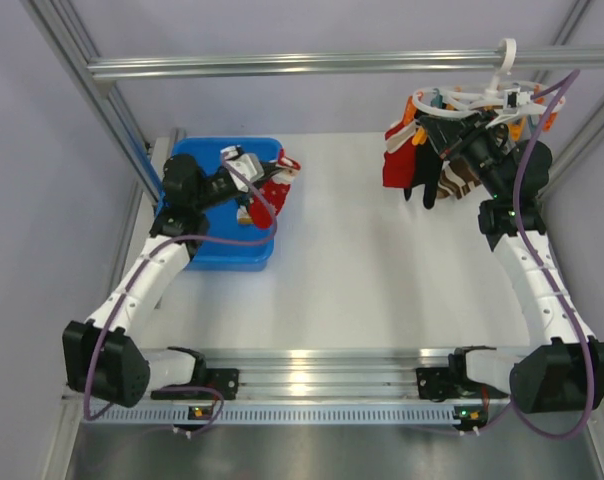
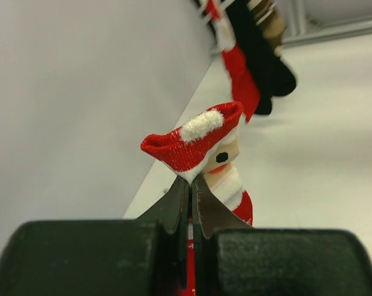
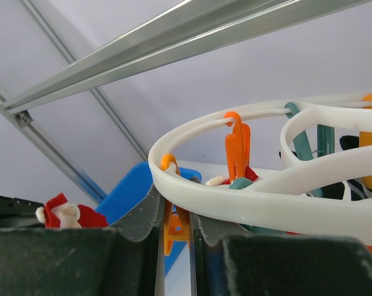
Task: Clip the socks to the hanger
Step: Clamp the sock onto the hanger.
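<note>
My left gripper is shut on a red sock with a Santa face, held above the blue bin. Its jaws pinch the sock's white edge, and the rest of the sock hangs below. At the back right the white ring hanger hangs by its hook from the top bar. Another red sock dangles from it among darker ones. My right gripper is under the ring, its jaws squeezing an orange clip peg.
A blue bin stands at the left of the table under the left gripper. A black sock and a brown striped sock hang on the hanger. Another orange peg and teal pegs dangle from the ring. The aluminium bar crosses the back.
</note>
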